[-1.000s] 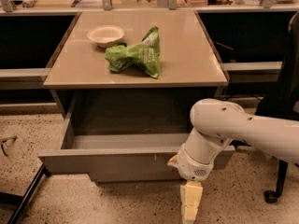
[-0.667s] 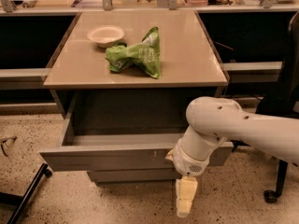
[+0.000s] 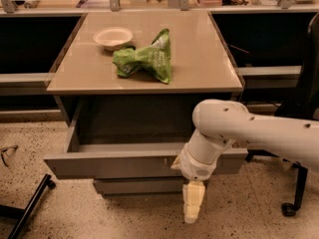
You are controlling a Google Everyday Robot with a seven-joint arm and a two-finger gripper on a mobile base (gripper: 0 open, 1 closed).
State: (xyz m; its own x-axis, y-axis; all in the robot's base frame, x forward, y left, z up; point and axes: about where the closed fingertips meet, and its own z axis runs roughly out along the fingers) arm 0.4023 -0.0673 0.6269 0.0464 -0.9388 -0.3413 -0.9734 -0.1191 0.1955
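— Where is the gripper?
— The gripper hangs pointing down at the floor, just in front of the open drawer, below the right part of its front panel. How far open it is I cannot tell, and nothing shows in its hold.
— And the drawer?
— It stands out from under the table toward the near side. The white arm crosses its right end.
— On the table?
— A crumpled green bag lies near the middle, with a white bowl just beyond it to the left.
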